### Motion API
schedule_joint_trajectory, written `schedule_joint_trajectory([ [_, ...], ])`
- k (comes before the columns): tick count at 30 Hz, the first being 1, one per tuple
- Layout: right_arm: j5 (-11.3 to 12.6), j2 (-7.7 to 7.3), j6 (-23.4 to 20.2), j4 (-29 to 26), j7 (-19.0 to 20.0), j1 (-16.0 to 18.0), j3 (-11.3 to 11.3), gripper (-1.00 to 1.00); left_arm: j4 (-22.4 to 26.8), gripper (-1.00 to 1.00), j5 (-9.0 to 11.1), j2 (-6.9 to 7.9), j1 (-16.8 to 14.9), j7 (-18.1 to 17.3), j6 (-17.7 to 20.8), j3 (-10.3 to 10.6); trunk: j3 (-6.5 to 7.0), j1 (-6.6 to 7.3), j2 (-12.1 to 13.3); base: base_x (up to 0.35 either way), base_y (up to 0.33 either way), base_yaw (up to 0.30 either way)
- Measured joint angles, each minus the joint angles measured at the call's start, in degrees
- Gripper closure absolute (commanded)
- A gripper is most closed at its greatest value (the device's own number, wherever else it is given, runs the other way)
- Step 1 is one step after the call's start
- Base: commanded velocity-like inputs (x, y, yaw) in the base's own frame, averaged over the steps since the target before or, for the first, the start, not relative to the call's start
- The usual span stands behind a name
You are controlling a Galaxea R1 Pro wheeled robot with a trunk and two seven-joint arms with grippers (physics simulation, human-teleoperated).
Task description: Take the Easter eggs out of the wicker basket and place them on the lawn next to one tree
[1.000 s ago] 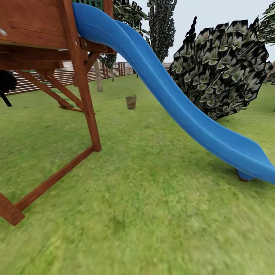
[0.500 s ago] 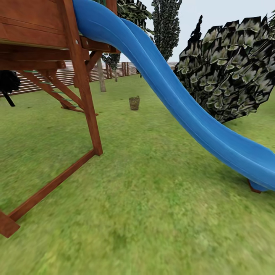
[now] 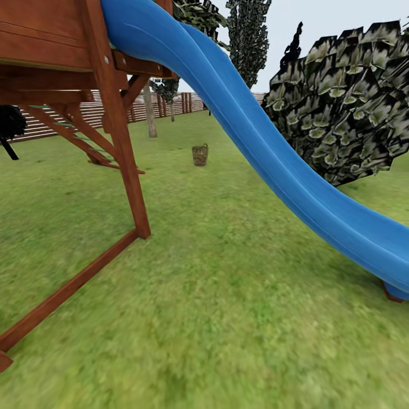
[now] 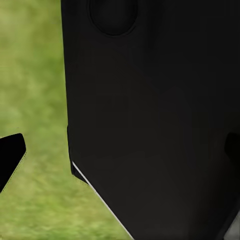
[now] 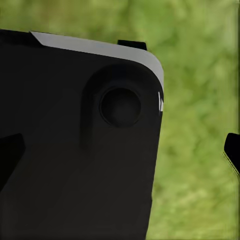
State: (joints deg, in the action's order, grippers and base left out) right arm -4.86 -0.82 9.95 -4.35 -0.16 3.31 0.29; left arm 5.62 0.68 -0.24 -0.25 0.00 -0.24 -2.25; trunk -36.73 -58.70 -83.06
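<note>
A: Near ground?
B: Lawn (image 3: pixel 227 318), bare grass. Wooden playset (image 3: pixel 113 113) frame near left, blue slide (image 3: pixel 267 147) running down to the right.
A: Basket?
B: Wicker basket (image 3: pixel 199 154) far off, mid-lawn, past the slide. Bush (image 3: pixel 341 102) right, tree (image 3: pixel 150 111) trunk and fence (image 3: pixel 113 111) beyond.
A: Grippers?
B: Wrist views are mostly dark robot body over grass; released or clenched, can't tell for either.

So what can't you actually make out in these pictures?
- Eggs: in the head view the wicker basket on the lawn is too far and small to show any inside.
- Tree: its crown is hidden behind the wooden playset and blue slide.
- Both wrist views: a black body of the robot blocks most; open or shut cannot be told.
</note>
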Motion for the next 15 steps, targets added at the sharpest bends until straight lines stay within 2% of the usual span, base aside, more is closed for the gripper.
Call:
schedule_joint_trajectory([
  [7, 0.00, 0.05, 0.08, 0.01, 0.00, 0.01, 0.00, -1.00, 0.01, -1.00, 0.00, 0.00, 0.01, 0.00, 0.00, 0.00, 0.00, 0.00, 0.00, 0.338, 0.000, 0.076],
  [15, 0.00, -0.04, 0.00, -0.03, 0.00, 0.00, 0.00, -1.00, 0.00, -1.00, -0.01, 0.02, 0.00, 0.00, 0.00, 0.00, 0.00, 0.00, 0.00, 0.338, 0.000, 0.010],
])
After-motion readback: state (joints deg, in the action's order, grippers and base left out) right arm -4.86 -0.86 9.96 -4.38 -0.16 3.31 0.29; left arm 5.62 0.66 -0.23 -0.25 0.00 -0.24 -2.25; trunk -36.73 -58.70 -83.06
